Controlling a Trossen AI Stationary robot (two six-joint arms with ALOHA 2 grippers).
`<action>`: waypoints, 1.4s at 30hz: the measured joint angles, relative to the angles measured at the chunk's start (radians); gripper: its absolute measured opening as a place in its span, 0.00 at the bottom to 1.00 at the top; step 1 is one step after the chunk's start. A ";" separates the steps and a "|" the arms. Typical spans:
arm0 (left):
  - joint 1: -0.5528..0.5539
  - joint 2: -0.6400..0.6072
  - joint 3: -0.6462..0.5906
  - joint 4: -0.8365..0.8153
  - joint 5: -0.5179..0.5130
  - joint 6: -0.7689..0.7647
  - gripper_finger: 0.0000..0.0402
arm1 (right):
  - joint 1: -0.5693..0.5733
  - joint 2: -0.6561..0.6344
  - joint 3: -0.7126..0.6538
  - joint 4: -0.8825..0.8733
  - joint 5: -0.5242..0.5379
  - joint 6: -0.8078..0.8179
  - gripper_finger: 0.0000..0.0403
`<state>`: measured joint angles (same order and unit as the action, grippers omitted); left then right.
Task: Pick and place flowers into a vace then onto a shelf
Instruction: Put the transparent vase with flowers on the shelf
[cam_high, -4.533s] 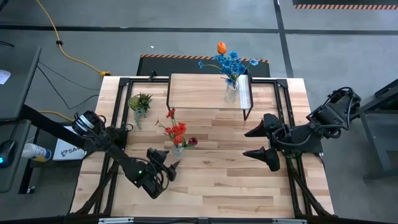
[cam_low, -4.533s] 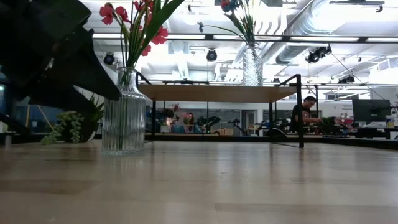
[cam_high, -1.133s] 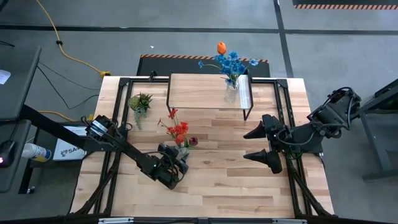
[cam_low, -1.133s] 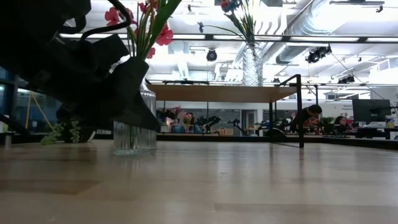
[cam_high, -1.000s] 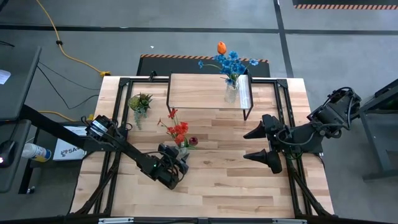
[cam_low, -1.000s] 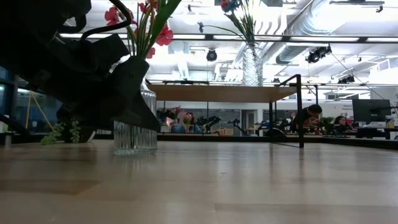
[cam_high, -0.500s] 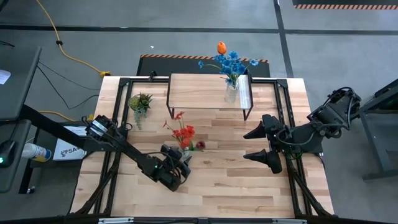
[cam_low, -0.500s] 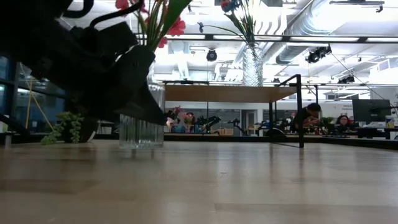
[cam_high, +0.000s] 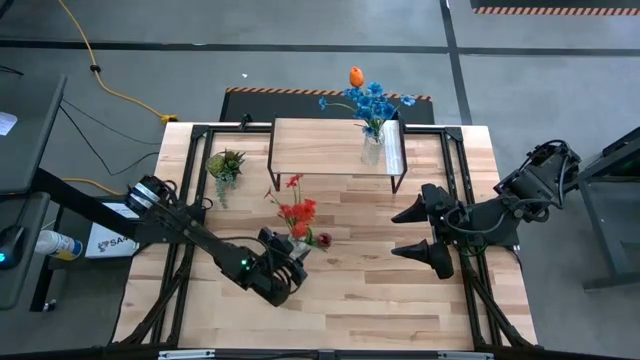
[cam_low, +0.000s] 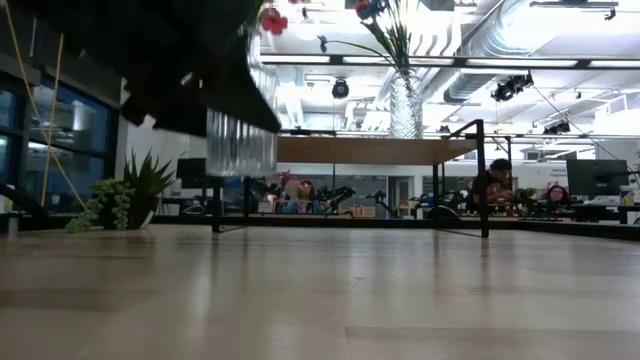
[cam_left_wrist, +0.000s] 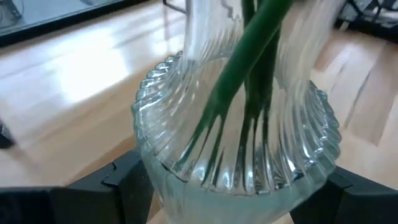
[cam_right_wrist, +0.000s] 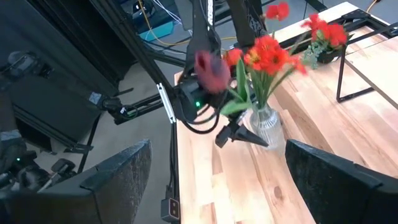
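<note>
So the left gripper (cam_high: 291, 262) has its fingers (cam_left_wrist: 127, 180) clamped on either side of a ribbed glass vase (cam_left_wrist: 236, 155) – the wrist view shows both dark pads pressed against the glass near its base, with green stems running down inside. That vase carries the red flowers (cam_high: 298, 212) plus a dark pink bud (cam_high: 322, 240), and in the low view its bottom sits clearly up off the table (cam_low: 400, 300), so it's lifted, not resting.

Using the shelf (cam_high: 330, 145) as the landmark: the held vase is in front of the shelf, toward its left end, and well apart from it. A second vase (cam_high: 372, 150) already stands on the shelf top near the right end, with the blue flowers (cam_high: 372, 102) and an orange tulip (cam_high: 355, 76) in it. A small potted plant (cam_high: 225, 165) sits on the table just off the shelf's left side.

Right gripper (cam_high: 436, 232) is parked over the table in front of the shelf's right end – jaws spread wide, nothing between them. From its wrist view the red bunch and the left arm gripping the vase are plainly visible.
</note>
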<state>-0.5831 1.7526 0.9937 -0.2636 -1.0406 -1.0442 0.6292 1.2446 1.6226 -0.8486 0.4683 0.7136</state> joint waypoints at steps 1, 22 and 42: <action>0.000 -0.013 0.002 -0.005 -0.002 0.003 0.78 | 0.000 0.000 0.000 0.000 0.000 0.000 0.89; 0.000 -0.426 0.002 0.007 0.157 0.386 0.78 | 0.000 0.000 0.000 0.000 0.014 -0.067 0.89; 0.000 -0.553 0.002 0.328 0.494 0.729 0.78 | 0.000 0.000 0.000 0.005 0.062 -0.094 0.89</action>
<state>-0.5831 1.1995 0.9958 0.0641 -0.5468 -0.3152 0.6289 1.2446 1.6226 -0.8438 0.5298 0.6193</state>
